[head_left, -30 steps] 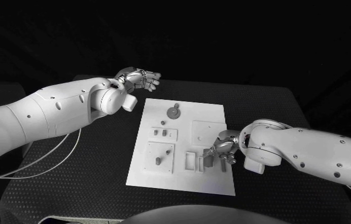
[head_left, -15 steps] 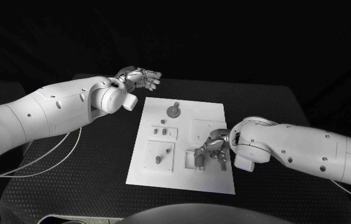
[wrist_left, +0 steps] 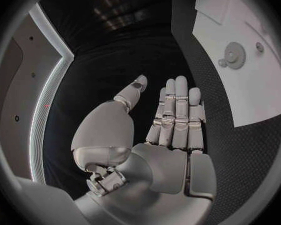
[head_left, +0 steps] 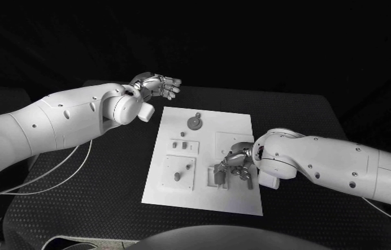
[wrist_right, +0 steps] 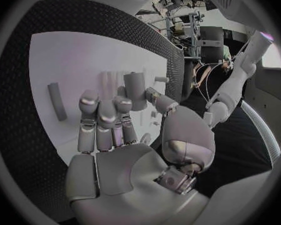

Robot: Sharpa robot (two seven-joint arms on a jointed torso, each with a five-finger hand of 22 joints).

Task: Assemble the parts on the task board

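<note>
The white task board (head_left: 204, 196) lies in the middle of the black table. My right hand (head_left: 234, 167) hangs low over its near right part, beside two narrow upright slots (head_left: 213, 179). It pinches a small grey part (wrist_right: 135, 89) between thumb and fingers (wrist_right: 103, 116). A flat grey bar (wrist_right: 55, 107) lies on the board beyond the fingers. My left hand (head_left: 158, 86) hovers open off the board's far left corner, with fingers (wrist_left: 177, 105) straight and nothing in the palm. A round disc part (head_left: 195, 123) sits at the board's far end, and small pegs (head_left: 178, 176) stand in the left plates.
Black table surface (head_left: 98, 193) surrounds the board on all sides. A white cable (head_left: 57, 173) droops from my left arm over the table's left part. The board's far end with the round disc part (wrist_left: 233, 55) lies near my left hand.
My right hand has slid a little left over the board with the grey part, close by the slots. The left hand has stayed where it was.
</note>
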